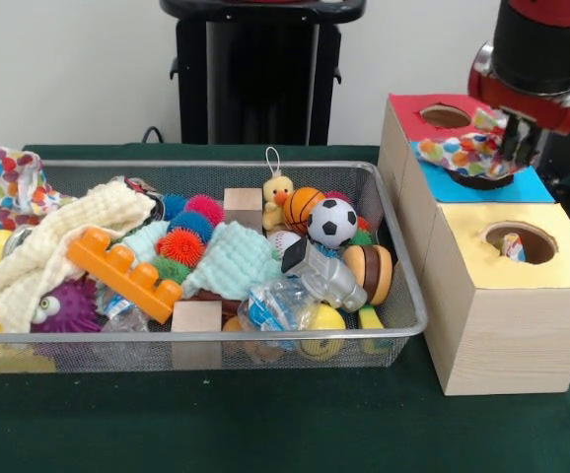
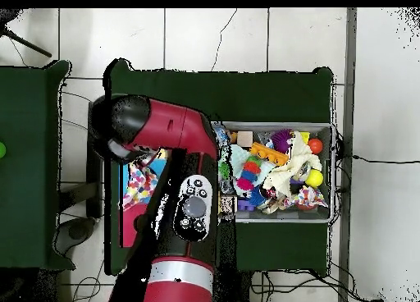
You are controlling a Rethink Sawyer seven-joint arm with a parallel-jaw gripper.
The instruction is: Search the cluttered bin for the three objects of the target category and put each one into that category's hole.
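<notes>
My gripper [image 1: 510,146] hangs over the middle box with the blue surround [image 1: 534,185]. It is shut on a polka-dot fabric piece [image 1: 458,156] that drapes across the blue hole; this piece also shows in the overhead view [image 2: 141,184] beside my arm. A second polka-dot piece [image 1: 513,247] sticks up inside the yellow-surrounded hole [image 1: 534,236] of the nearest wood-grain box. A third polka-dot piece [image 1: 14,182] hangs at the far left corner of the wire-mesh bin [image 1: 216,337], which also shows in the overhead view [image 2: 330,171].
The bin holds a cream waffle cloth [image 1: 58,246], a mint waffle cloth [image 1: 231,261], an orange brick [image 1: 122,271], a soccer ball [image 1: 332,222], a duck [image 1: 278,195] and wooden blocks [image 1: 196,317]. The red-surrounded hole [image 1: 446,115] is at the back.
</notes>
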